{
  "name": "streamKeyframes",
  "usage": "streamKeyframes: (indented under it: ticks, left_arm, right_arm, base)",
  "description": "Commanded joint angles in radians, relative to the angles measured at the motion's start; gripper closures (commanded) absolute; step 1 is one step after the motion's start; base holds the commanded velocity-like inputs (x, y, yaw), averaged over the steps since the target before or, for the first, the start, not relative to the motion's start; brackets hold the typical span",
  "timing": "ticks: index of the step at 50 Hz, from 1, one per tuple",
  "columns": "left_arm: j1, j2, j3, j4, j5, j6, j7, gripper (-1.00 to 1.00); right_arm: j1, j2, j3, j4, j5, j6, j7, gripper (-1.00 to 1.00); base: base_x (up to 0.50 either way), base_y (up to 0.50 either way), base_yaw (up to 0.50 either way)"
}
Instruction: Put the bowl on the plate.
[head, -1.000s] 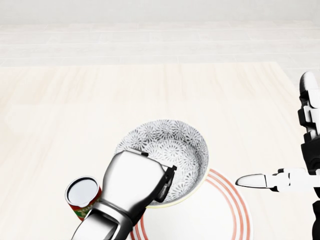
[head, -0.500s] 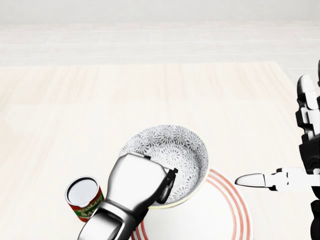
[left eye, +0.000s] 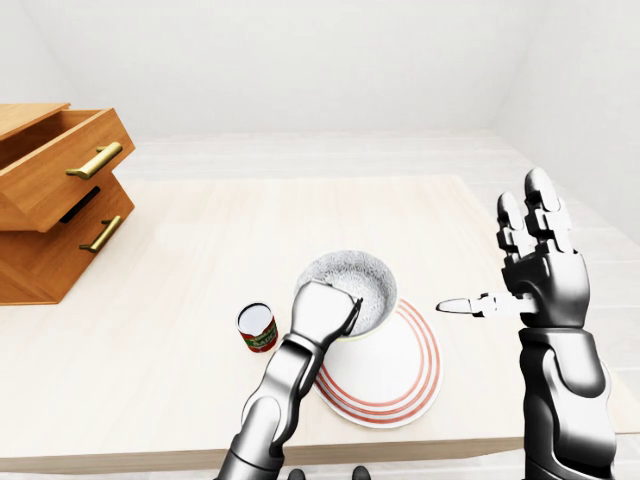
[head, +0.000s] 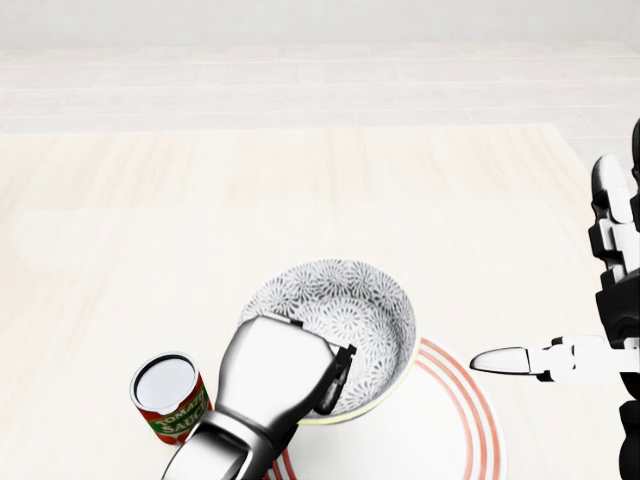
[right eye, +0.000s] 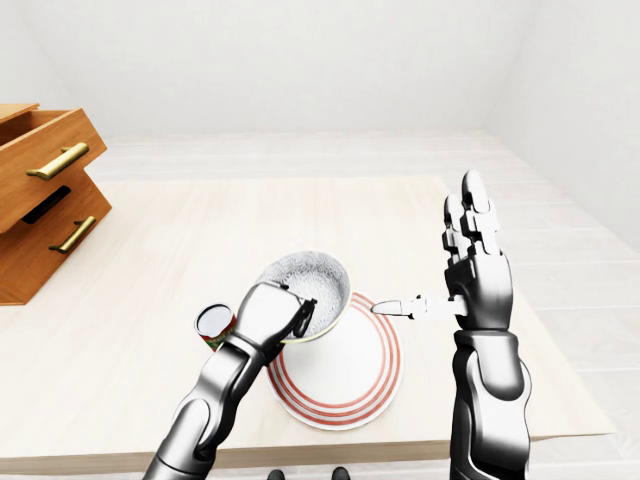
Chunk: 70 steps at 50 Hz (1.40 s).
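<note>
A grey-and-white patterned bowl (head: 355, 315) hangs tilted over the upper-left rim of a white plate with red rings (head: 455, 425); whether it touches the plate I cannot tell. My left hand (head: 325, 385) comes up from the bottom of the head view and is shut on the bowl's near rim, with fingers hooked inside it. My right hand (left eye: 500, 260) is held up to the right of the plate, open, fingers upward and thumb pointing left towards the bowl, holding nothing.
A red tomato sauce can (head: 168, 397) stands just left of my left hand. A wooden drawer unit (left eye: 55, 205) with brass handles sits at the table's left, its top drawer pulled out. The table's near edge (left eye: 420, 440) runs just below the plate.
The bowl and my left hand have shifted slightly down in the head view, further over the plate. My right hand has hardly moved; the can has not moved.
</note>
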Motion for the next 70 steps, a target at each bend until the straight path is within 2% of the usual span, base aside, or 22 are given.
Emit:
streamKeyframes:
  ticks: [1,27,37,47,70]
  left_arm:
    - [0.015,-0.005,0.019,-0.019,-0.032,0.000,0.027,1.00]
    - [0.092,0.005,-0.051,-0.089,-0.005,0.000,0.029,1.00]
    - [0.101,0.007,-0.059,-0.118,-0.010,0.000,0.013,1.00]
    - [0.140,0.021,-0.086,-0.125,0.000,0.000,0.040,1.00]
    - [0.119,0.010,-0.097,-0.049,-0.003,0.000,0.076,1.00]
  right_arm:
    - [0.003,0.000,-0.001,0.002,0.004,0.000,0.000,-1.00]
    - [0.002,-0.003,-0.007,-0.009,0.005,0.000,-0.001,-1.00]
    - [0.003,-0.002,-0.009,-0.008,0.007,0.000,0.001,-1.00]
    - [0.003,-0.002,-0.005,-0.004,0.004,0.000,0.000,-1.00]
    - [0.008,-0.001,-0.005,0.026,0.004,0.000,0.007,-1.00]
  base:
    - [0.00,0.00,0.00]
    - [0.00,0.00,0.00]
    - [0.00,0.00,0.00]
    - [0.00,0.00,0.00]
    - [0.00,0.00,0.00]
